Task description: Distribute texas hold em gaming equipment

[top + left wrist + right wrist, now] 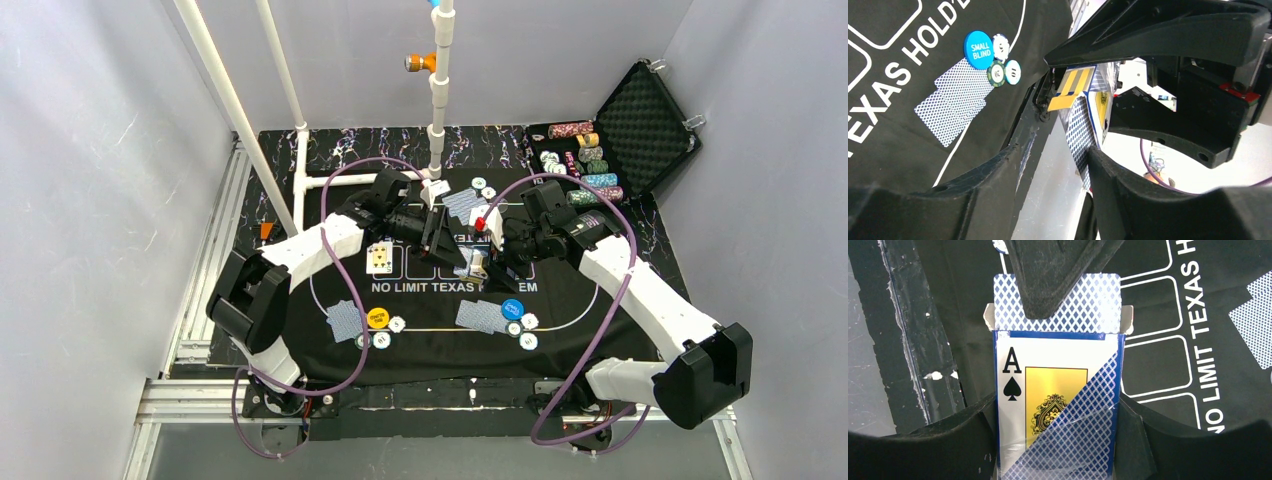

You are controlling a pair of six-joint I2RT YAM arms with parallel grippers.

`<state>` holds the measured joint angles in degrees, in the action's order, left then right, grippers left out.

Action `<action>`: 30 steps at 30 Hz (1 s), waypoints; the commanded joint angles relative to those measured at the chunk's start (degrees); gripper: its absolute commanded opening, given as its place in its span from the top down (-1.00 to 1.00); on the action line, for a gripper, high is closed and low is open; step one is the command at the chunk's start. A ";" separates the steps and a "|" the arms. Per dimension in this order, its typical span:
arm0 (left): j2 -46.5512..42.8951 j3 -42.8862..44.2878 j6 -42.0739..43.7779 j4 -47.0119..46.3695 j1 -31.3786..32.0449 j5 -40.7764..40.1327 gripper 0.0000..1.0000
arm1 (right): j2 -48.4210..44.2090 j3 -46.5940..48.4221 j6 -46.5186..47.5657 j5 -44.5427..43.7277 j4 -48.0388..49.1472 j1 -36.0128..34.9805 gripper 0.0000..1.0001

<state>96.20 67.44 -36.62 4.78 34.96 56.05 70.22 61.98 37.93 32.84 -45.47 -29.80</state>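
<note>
**Top view.** A black printed fabric mat (420,360) covers the table between plain grey walls. White plastic pipe uprights (440,100) stand at its far edge. An open black foam-lined case (645,115) holding chip stacks fills the far right corner. Both arms converge over the mat's centre; the near strip is the roomiest part. The left gripper (447,252) meets the right gripper (487,266), which clamps a blue-and-white cardboard card box (477,262).

Counted:
- one yellow round button disc (377,318)
- one blue round button disc (512,309)
- three small round poker chips (380,341) beside each disc, two more at the far side
- three face-down groups of blue-backed cards (345,318)
- one face-up card (379,257)

**Left wrist view.** The jaws stand parted, straddling a single blue-backed card (1079,130) protruding from the box. One finger rests against it, with a clear gap on the other side. The blue disc reads SMALL BLIND; two chips touch it.

**Right wrist view.** The fingers press both long sides of the box, which shows an ace of spades. A left fingertip lies on the protruding card.
</note>
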 commanded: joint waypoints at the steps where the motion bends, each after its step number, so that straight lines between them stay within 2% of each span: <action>1: -1.46 -1.53 -1.22 -0.93 -1.89 2.75 0.03 | -2.36 1.41 0.72 1.46 1.31 -0.26 0.97; 5: -3.29 -2.97 -3.93 -6.47 -2.69 4.63 0.05 | -2.45 0.81 0.62 -0.25 1.72 -0.26 0.97; 8: -4.41 -2.82 -4.11 -6.66 -2.70 4.05 0.03 | -2.45 -0.05 0.50 -1.62 2.35 -0.33 0.97; 14: -4.18 -2.47 -5.22 -6.98 -2.45 3.33 -0.25 | -1.89 0.06 0.39 -2.30 2.72 -0.69 0.97; 18: -2.66 -1.68 -5.62 -7.12 -1.66 3.28 -0.29 | -1.49 0.38 0.23 -2.13 2.76 -0.96 0.97; 20: -2.11 -1.54 -5.21 -6.96 -1.14 3.43 -0.20 | -1.53 0.62 0.19 -2.00 2.71 -0.96 0.97; 26: -4.02 -2.32 -2.17 -5.06 -2.00 2.64 0.25 | -2.43 0.32 0.12 -2.08 2.32 -0.96 0.97; 30: -5.65 -2.56 -0.09 -1.89 -3.67 2.50 0.63 | -2.44 0.08 0.06 -2.48 2.32 -0.96 0.97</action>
<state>94.70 65.08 -39.81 -0.32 32.93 58.39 69.78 61.98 37.89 29.61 -44.93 -30.50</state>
